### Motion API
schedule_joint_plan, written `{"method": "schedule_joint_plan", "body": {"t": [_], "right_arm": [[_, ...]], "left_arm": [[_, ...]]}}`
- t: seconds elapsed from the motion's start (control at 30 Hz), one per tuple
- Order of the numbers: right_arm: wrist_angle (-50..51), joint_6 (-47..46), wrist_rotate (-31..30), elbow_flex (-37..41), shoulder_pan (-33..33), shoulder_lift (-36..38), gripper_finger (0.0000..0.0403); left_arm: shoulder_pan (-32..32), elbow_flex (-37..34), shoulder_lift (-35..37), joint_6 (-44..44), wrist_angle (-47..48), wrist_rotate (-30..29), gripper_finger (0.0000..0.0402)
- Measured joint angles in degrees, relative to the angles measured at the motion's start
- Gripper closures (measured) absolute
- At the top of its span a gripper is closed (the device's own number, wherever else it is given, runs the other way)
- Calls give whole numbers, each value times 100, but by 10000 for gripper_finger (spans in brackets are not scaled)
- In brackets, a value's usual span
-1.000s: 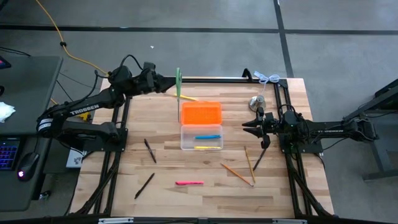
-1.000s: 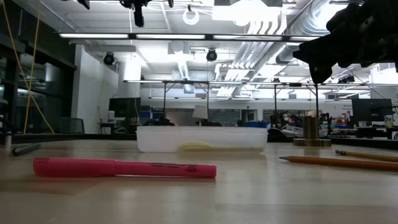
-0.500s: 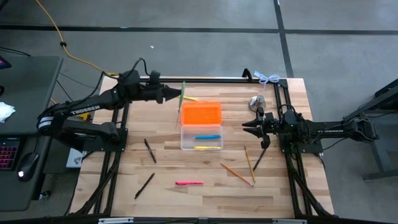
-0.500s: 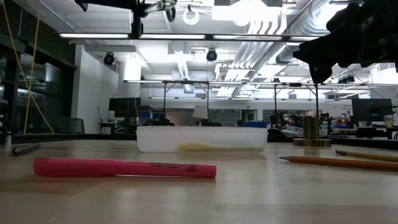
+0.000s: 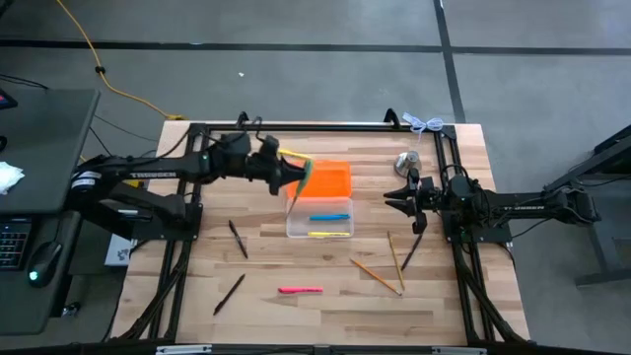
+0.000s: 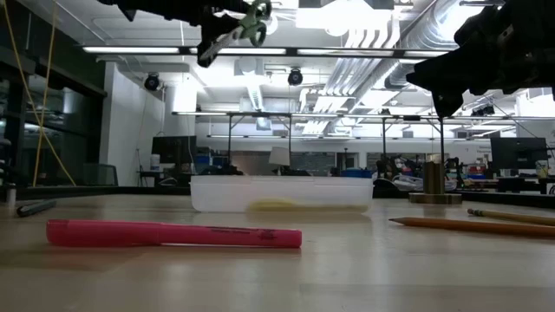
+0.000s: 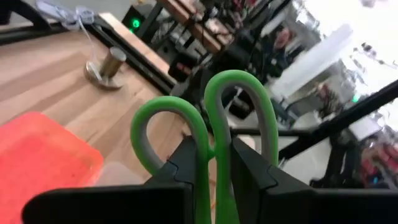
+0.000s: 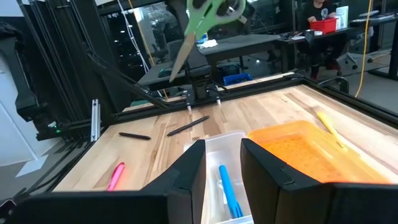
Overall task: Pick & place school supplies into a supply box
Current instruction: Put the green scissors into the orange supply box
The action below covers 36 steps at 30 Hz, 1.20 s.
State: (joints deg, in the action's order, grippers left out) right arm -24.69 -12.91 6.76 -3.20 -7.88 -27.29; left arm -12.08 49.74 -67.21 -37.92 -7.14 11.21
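Scissors [image 5: 298,177] with green handles are hanging in the air in the upper middle of the high view, pinched at the handles by the left gripper [image 5: 283,174], whose two dark fingers are pressing in on the loops from either side. The blades are slanting down toward the supply box [image 5: 318,219], a clear tray with its orange lid [image 5: 324,178] lying open just above it in that view. A blue pen [image 5: 329,217] and a yellow pen [image 5: 328,234] are lying inside the tray. The right gripper [image 5: 401,199] is waiting at the right of the box, its fingers standing a little apart and gripping nothing. A pink marker [image 5: 300,290], three black pens [image 5: 238,238] and wooden pencils [image 5: 376,276] are lying on the table [image 5: 463,148].
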Motion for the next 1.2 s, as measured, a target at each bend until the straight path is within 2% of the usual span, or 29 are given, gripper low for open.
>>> {"method": "schedule_joint_plan", "body": {"t": [0.3, 0.5, 0.67, 0.93, 1.2], "right_arm": [[0, -11, 4, 0, 0, -2, 324], [0, -13, 4, -2, -1, -1, 324], [0, -13, 7, -2, -2, -2, 324], [0, -13, -15, -2, 0, -2, 324], [2, -11, -17, -2, -2, 0, 324]], "left_arm": [[370, 0, -722, 687, -700, -418, 314], [438, 24, -1101, 1169, -954, -454, 314], [438, 608, -1380, 1690, -262, -342, 314], [434, 2271, -2125, 2827, 2147, -340, 314], [427, 3254, -2822, 3372, 3048, -422, 314]]}}
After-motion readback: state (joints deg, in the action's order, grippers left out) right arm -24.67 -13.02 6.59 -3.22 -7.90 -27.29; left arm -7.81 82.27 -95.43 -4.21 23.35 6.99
